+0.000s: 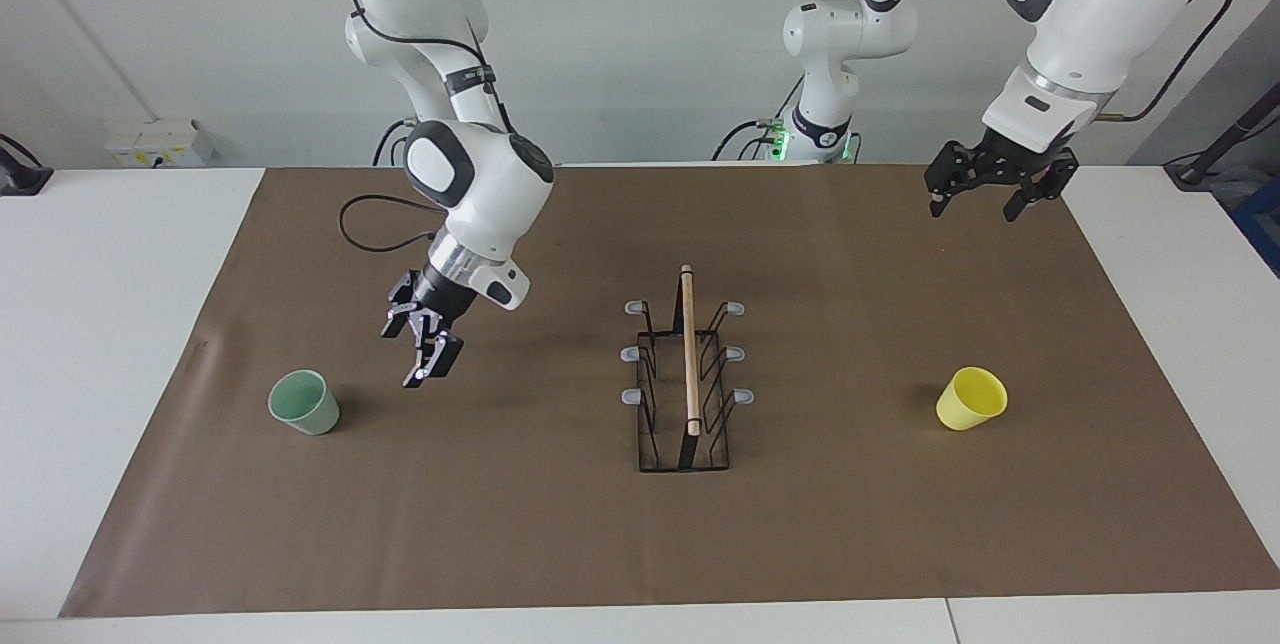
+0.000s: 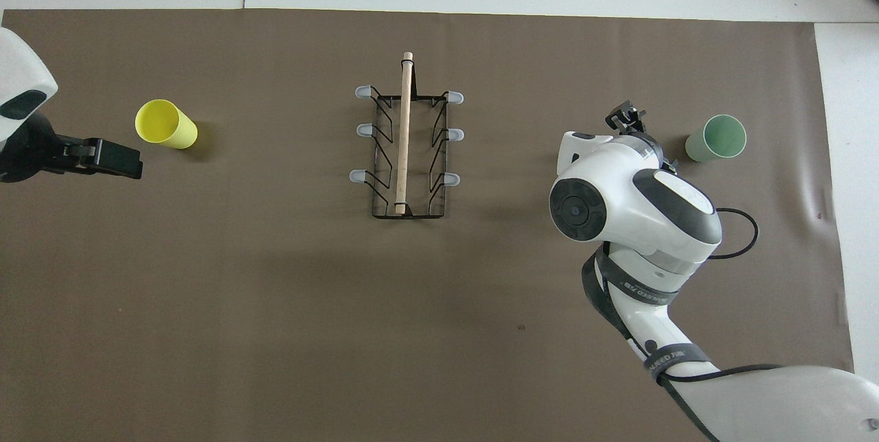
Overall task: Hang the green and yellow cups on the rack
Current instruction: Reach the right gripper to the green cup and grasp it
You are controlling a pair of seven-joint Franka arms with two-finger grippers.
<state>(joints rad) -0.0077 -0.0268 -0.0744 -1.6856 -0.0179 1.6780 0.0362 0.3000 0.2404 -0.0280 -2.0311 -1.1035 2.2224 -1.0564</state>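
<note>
The pale green cup (image 1: 303, 402) (image 2: 715, 138) stands mouth up on the brown mat toward the right arm's end of the table. The yellow cup (image 1: 971, 398) (image 2: 165, 124) stands the same way toward the left arm's end. Between them the black wire rack (image 1: 686, 379) (image 2: 406, 147) sits mid-mat, its wooden rod on top and its grey-tipped prongs bare. My right gripper (image 1: 415, 356) (image 2: 626, 115) hangs open and empty, low over the mat between the green cup and the rack, close to the cup without touching it. My left gripper (image 1: 988, 192) (image 2: 118, 160) waits open and empty, high over the mat's end near the yellow cup.
The brown mat (image 1: 560, 524) covers most of the white table (image 1: 110, 274). A black cable loops from the right arm's wrist (image 1: 365, 224). A grey box (image 1: 158, 142) sits at the table's edge near the wall.
</note>
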